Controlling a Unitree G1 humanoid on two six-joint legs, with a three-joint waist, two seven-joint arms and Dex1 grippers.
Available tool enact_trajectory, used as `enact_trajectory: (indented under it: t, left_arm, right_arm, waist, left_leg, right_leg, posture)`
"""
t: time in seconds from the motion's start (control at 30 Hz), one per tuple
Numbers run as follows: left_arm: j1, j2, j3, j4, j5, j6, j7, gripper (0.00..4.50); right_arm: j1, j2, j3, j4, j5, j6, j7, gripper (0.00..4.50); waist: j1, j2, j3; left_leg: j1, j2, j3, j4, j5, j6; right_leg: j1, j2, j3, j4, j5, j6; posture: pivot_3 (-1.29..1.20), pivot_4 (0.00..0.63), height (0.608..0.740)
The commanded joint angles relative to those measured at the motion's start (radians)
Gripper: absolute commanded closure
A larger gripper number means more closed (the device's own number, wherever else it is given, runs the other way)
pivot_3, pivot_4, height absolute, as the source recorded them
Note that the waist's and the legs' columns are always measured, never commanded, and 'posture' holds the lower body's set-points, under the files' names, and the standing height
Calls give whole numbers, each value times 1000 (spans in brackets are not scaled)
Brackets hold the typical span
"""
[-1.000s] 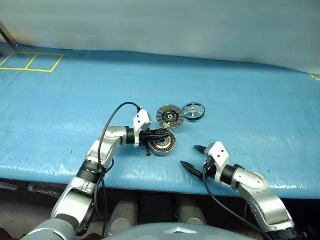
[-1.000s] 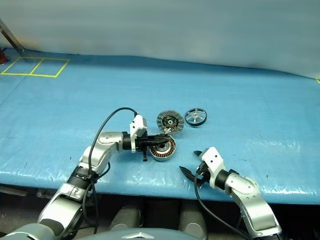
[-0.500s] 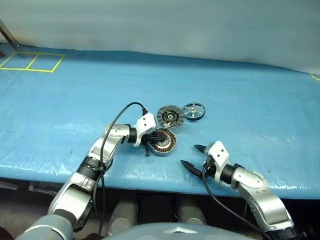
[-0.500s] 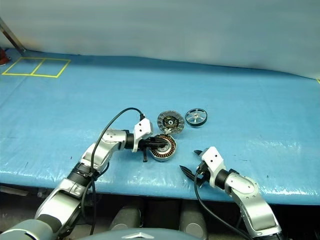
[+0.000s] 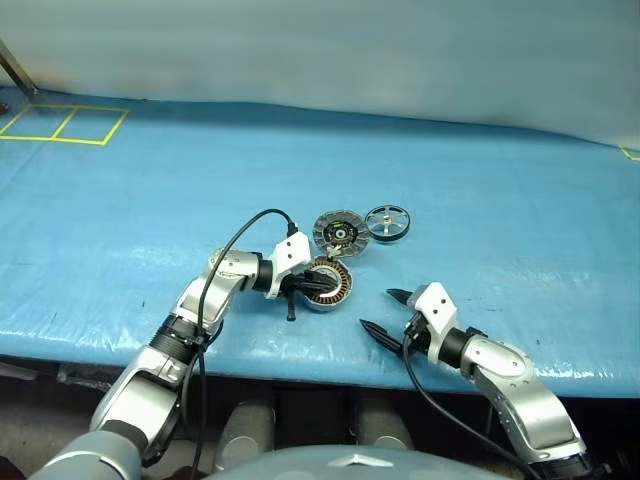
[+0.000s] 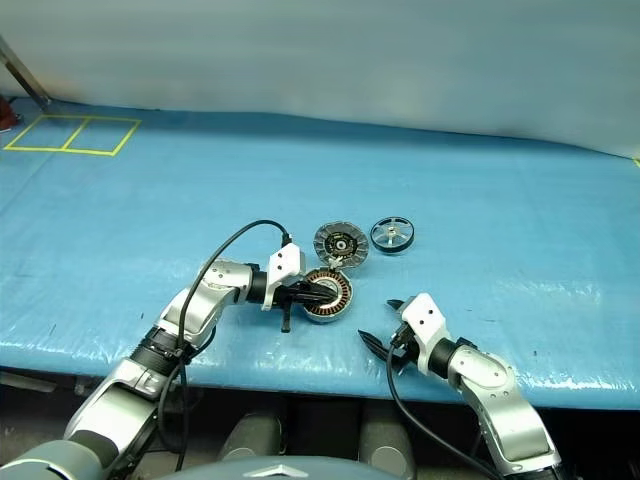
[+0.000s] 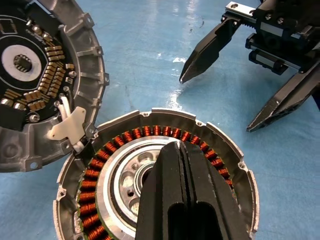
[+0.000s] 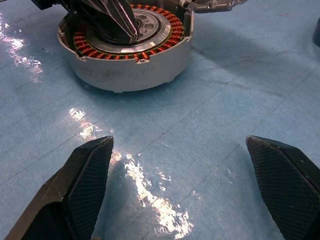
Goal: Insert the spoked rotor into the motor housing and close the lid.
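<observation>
Pressing its clenched left gripper (image 5: 312, 287) down over the hub of the motor housing (image 5: 326, 285), the robot sat just below the middle of the frame, fingertips pinched together on nothing and resting over the housing's centre, though actual contact could not be confirmed. The housing stood open on the blue table cover (image 5: 480, 200), copper windings ringed around a bare hub, so no rotor was in yet. The lid (image 5: 337, 231) lay just above it in the frame, face up with its dark patterned inside showing, its rim touching or nearly touching the housing's edge. The spoked rotor (image 5: 387, 222) lay flat just to the right of the lid, close beside it but apart, untouched. Down at the lower right, the right gripper (image 5: 387, 314) hung with its fingers spread wide, empty, pointing toward the housing from a little way off. By my reading, the job had barely begun: the left gripper looked to be steadying or nudging the housing rather than carrying anything. To do this well, the housing wanted holding still and flat, clear of the lid's rim, while the free right gripper went up past it for the rotor, took it by the rim and kept it level so the hub could drop straight onto the centre.
</observation>
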Motion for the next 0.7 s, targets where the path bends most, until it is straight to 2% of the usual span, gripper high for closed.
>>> enact_trajectory:
  t: [0.03,0.43,0.7]
  left_arm:
    - [5,18,-41,33,62,15,19,4466]
    - [-10,27,-64,88,132,17,113,4466]
    - [-10,24,-33,62,89,-13,98,4466]
  right_arm:
    - [-8,9,-7,-5,0,-25,-7,0]
    - [11,10,-20,-15,-1,-26,-26,0]
    - [1,5,-27,-10,-3,-25,-20,0]
  waist:
    - [0,0,-1]
    - [-4,1,-6]
    - [-4,2,-9]
  left_leg:
    - [0,0,0,0,0,0]
    - [1,0,0,0,0,0]
    - [1,0,0,0,0,0]
  right_leg:
    - [0,0,0,0,0,0]
    - [1,0,0,0,0,0]
    - [1,0,0,0,0,0]
  posture:
    - [0,150,740]
    - [0,150,740]
    - [0,150,740]
